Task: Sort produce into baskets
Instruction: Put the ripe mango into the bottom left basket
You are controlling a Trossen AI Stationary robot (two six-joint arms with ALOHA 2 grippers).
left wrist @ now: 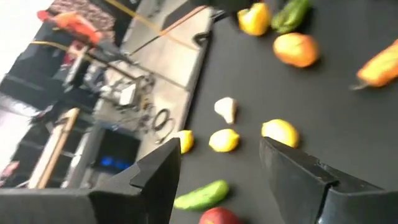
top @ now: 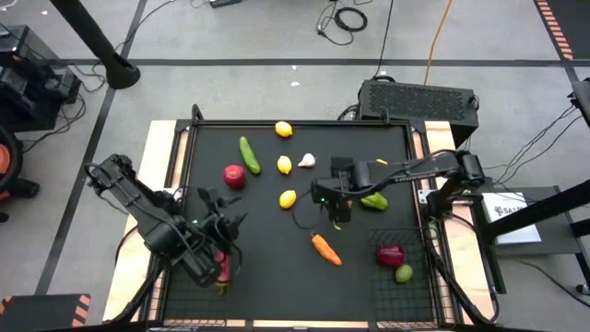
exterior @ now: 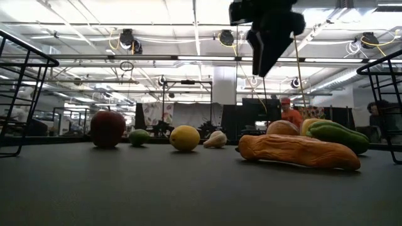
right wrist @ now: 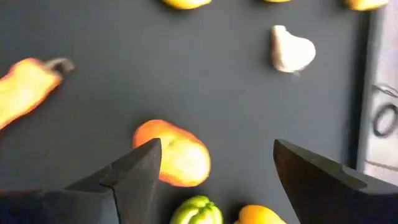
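my right gripper (top: 334, 214) hangs over the middle of the desk (top: 267, 249), fingers spread wide with nothing between them. in the right wrist view an orange-yellow fruit (right wrist: 172, 153) sits partly behind one of the fingers (right wrist: 134, 177). from above my arm hides that fruit, and only bits of the green pepper (top: 374, 200) and yellow pepper (top: 381, 164) show beside it. my left gripper (top: 221, 221) is near the desk's left edge, fingers about half open and empty, pointing across the desk. its arm covers much of the left basket (top: 189, 295); something red and something yellowish show through there, can't tell what.

the low view cuts off both baskets and shows only the right gripper's underside at the top. the left wrist view is blurred, pieces read as colour blobs.

open room: the middle-left strip between apple (top: 234, 175) and carrot (top: 325, 249), and the near edge between the baskets. the far edge has one lemon (top: 284, 130) just beside the rim.

cucumber (top: 249, 155) lies long axis slanted, running from far-left to near-right. carrot lies diagonal too, thin stem end toward the right gripper. garlic (top: 307, 161) sits to the right of two more lemons (top: 285, 165) (top: 288, 197), apart from both. right basket (top: 406, 304) holds a dark red piece (top: 390, 254) and a green one (top: 404, 273), touching.
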